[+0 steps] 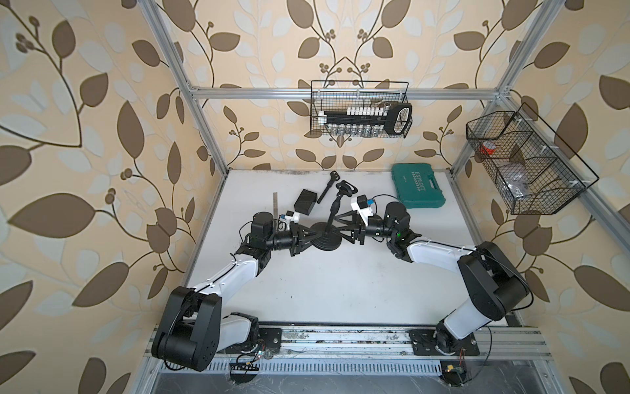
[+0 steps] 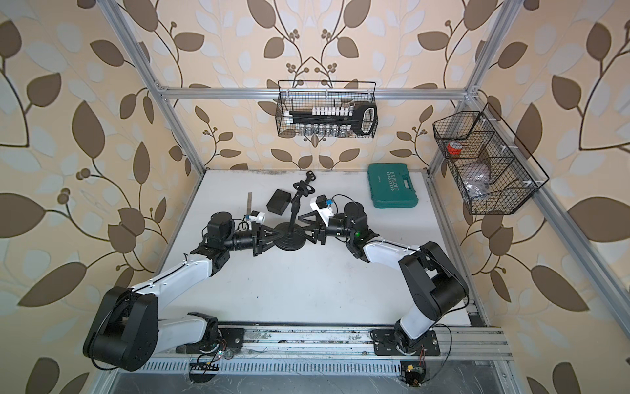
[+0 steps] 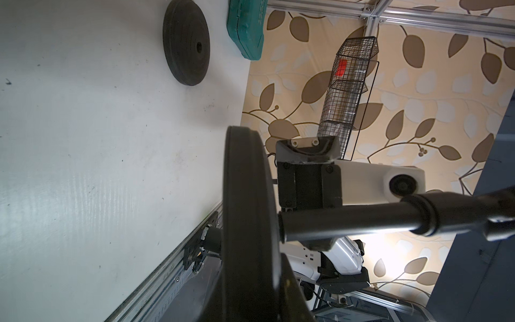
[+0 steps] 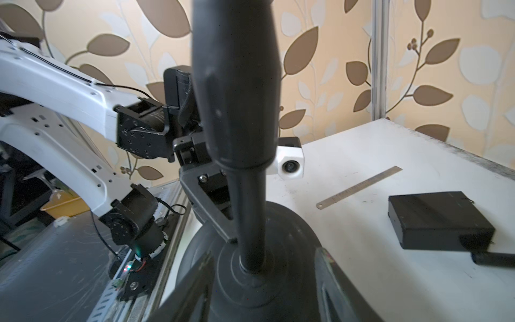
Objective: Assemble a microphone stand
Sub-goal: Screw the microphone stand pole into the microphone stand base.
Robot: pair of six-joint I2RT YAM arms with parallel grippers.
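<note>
Cell: white tabletop (image 1: 341,290) in an aluminium frame, with leaf-pattern wallpaper all round.
Front edge: aluminium rail (image 1: 341,336) carrying both arm mounts.
Stand: round black weighted base (image 1: 324,243) mid-table. A slim black pole (image 1: 335,204) stands in its hub, with a black clip head (image 1: 346,187) on top.
Left gripper (image 1: 316,235): reaches in from the robot's left, jaws closed on the base rim. Its wrist view shows the disc edge-on.
Right gripper (image 4: 264,251): reaches in from the opposite side, jaws apart, one finger on each side of the pole's foot above the base. It grips nothing.
Just behind: black rectangular box (image 1: 305,202), with a steel ruler (image 1: 275,201) beside it on the robot's left. A loose black rod with a clip end (image 1: 327,187) lies flat.
Left wrist extra: flat black disc with a centre hole (image 3: 186,41) on the table near the case.
Back right: closed teal plastic tool case (image 1: 417,186).
Back rail: hanging black wire basket (image 1: 405,88) holding a black-handled socket rack (image 1: 364,116).
Right frame: compartmented black wire basket (image 1: 552,191), with something red in the compartment nearest the back wall.
</note>
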